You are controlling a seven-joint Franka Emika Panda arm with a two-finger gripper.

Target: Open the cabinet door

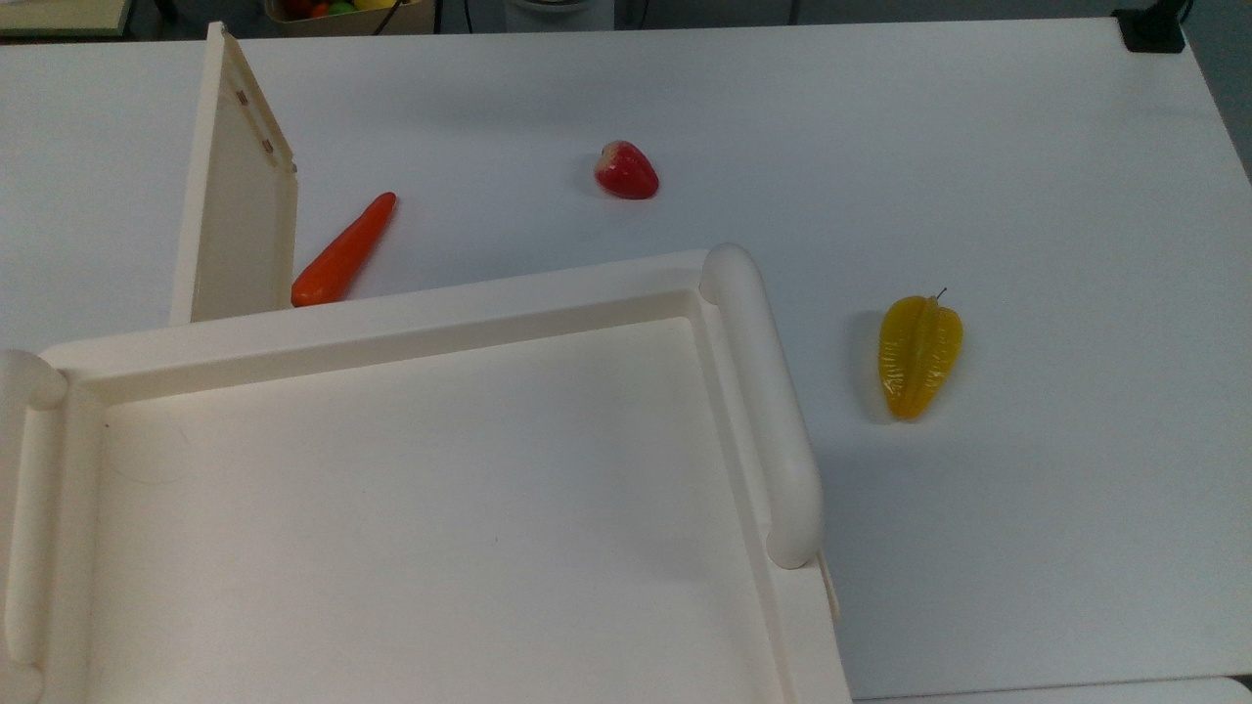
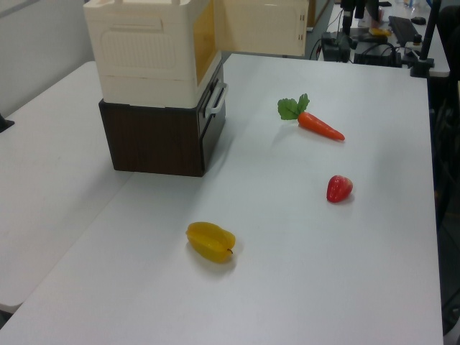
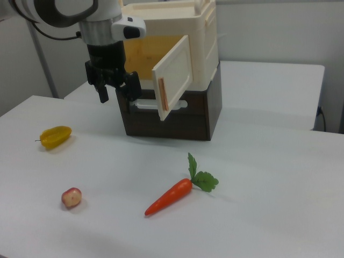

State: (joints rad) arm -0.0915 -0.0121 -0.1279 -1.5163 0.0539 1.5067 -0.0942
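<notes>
You are looking at a white table [image 3: 269,161] with a cream cabinet [image 3: 177,32] stacked on a dark brown box [image 3: 177,115]; the door [image 3: 173,79] stands swung well out from the cabinet's front, hinged at the right view's right, so the yellowish inside shows behind it; in the top view the door [image 1: 235,196] juts away from the cabinet's top rim [image 1: 391,323], and in the left view it [image 2: 262,27] hangs wide at the upper edge. The gripper [image 3: 114,88] hangs just in front of the opening, at the right view's left of the door, its fingers spread and grasping nothing. Judged from this, the opening looks essentially done; little remains beyond backing the arm away. Scattered on the table: a carrot [image 3: 169,196], a strawberry [image 3: 71,197] and a yellow starfruit [image 3: 55,136], all well apart from the cabinet. No brand, label or readable writing appears anywhere.
</notes>
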